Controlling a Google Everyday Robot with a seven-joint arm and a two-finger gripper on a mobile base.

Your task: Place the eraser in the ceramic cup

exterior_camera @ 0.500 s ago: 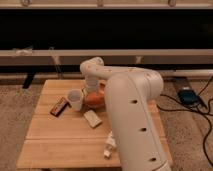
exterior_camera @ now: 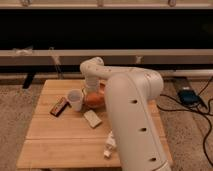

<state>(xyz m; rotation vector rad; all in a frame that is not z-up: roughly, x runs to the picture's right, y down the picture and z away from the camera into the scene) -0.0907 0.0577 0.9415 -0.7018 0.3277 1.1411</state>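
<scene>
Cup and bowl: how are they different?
The cup is white; the bowl is orange. The cup is smaller and narrower than the bowl. The tool hangs over the bowl, not the cup. Both are round and stand upright on the table.

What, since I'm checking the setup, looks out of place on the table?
Nothing stands out. The eraser lies at an angle left of the upright cup; the gripper hangs over the bowl.
</scene>
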